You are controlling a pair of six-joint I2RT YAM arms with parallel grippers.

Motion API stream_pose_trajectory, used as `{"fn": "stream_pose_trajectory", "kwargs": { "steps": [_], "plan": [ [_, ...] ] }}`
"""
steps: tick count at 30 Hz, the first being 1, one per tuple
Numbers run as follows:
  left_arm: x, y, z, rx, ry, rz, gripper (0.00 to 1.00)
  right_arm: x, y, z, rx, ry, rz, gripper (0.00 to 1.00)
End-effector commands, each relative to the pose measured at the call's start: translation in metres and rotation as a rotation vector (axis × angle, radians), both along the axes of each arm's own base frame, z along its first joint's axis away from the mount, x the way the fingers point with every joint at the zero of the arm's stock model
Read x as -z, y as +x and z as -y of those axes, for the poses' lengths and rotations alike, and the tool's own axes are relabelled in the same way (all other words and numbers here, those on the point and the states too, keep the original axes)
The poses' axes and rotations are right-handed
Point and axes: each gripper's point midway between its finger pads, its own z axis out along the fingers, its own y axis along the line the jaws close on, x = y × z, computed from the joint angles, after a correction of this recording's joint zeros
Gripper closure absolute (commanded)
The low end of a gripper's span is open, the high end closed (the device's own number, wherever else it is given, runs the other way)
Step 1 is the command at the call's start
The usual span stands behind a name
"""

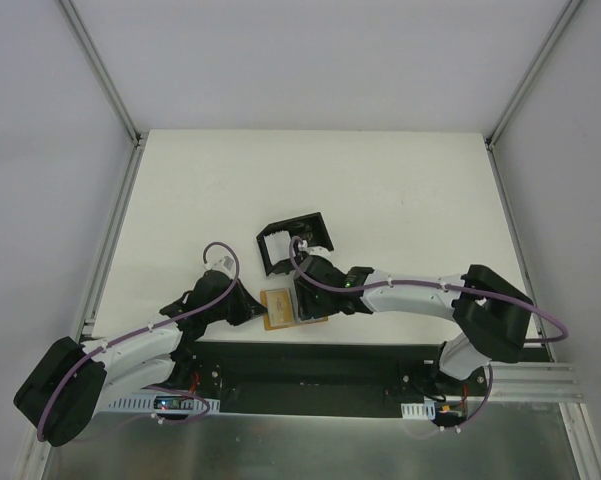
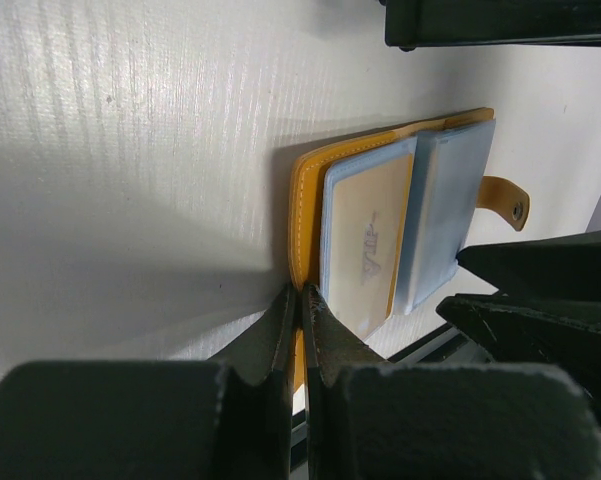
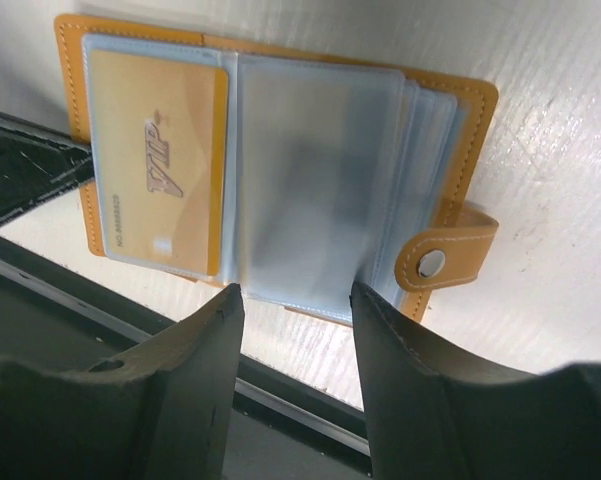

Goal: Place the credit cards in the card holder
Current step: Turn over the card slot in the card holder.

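Note:
A tan-orange folding wallet (image 1: 278,310) lies open near the table's front edge, its clear plastic sleeves (image 3: 315,190) fanned out. One tan-orange credit card (image 3: 160,165) marked VIP sits inside the left sleeve; it also shows in the left wrist view as a pale card (image 2: 365,245). My left gripper (image 2: 300,300) is shut on the wallet's cover edge (image 2: 305,190). My right gripper (image 3: 295,292) is open just above the sleeves' near edge, with nothing between its fingers. A black open box (image 1: 295,243) stands behind the wallet, apart from both grippers.
A black strip (image 1: 310,360) runs along the table's near edge right beside the wallet. The wallet's strap with a metal snap (image 3: 445,255) sticks out to the right. Enclosure walls and aluminium rails (image 1: 110,260) border the white table.

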Motion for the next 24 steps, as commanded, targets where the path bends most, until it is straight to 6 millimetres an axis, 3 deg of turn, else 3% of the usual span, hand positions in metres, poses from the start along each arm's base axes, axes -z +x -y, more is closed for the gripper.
{"fn": "stream_pose_trajectory", "kwargs": {
  "steps": [1,6,13,24],
  "plan": [
    [0.029,-0.024,-0.02,0.011,0.106,-0.112,1.0,-0.009,0.012,-0.01,0.029,0.004,0.033,0.5],
    [0.027,-0.024,-0.019,0.015,0.105,-0.111,1.0,0.004,0.008,-0.016,0.015,-0.015,-0.008,0.5],
    [0.027,-0.023,-0.019,0.016,0.108,-0.114,1.0,0.007,0.0,-0.042,-0.035,0.064,-0.07,0.52],
    [0.036,-0.026,-0.024,-0.019,0.119,-0.142,1.0,-0.034,-0.019,-0.104,-0.21,0.389,-0.129,0.52]
  ]
}}
